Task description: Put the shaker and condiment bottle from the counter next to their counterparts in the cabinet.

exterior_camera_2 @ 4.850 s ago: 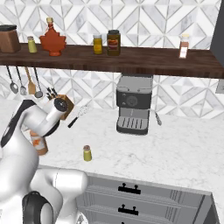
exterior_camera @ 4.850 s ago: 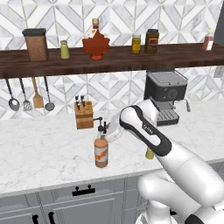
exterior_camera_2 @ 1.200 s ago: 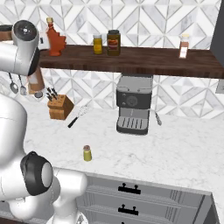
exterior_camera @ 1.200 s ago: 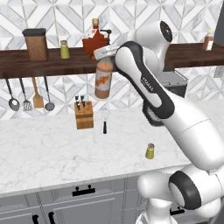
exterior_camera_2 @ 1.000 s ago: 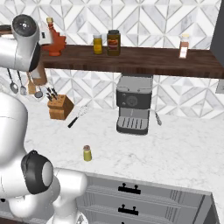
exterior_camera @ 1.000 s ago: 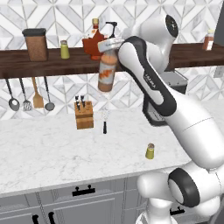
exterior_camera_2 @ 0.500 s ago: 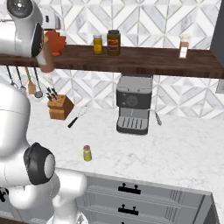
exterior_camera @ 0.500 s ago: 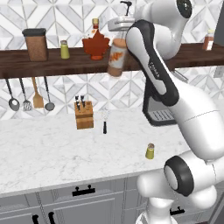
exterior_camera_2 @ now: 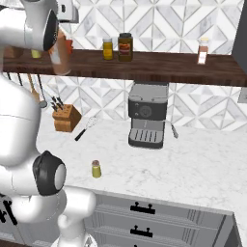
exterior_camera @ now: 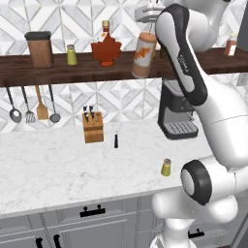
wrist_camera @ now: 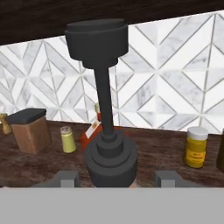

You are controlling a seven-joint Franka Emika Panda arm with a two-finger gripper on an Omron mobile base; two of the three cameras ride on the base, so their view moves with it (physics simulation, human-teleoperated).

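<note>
The white arm is reaching high, its end effector (wrist_camera: 113, 179) clamped on the condiment bottle (exterior_camera: 144, 54), which is hanging tilted in front of the cabinet (exterior_camera: 87, 72) just right of the red maple-leaf bottle (exterior_camera: 106, 48), apparently so it can be set down beside its counterpart. From the hand, the bottle's black spout (wrist_camera: 103, 92) is rising toward the camera, with the twin shaker (wrist_camera: 67, 139) standing on the plank beyond. The other shaker (exterior_camera: 166, 167) is waiting on the table (exterior_camera: 58, 164), its turn likely coming next.
</note>
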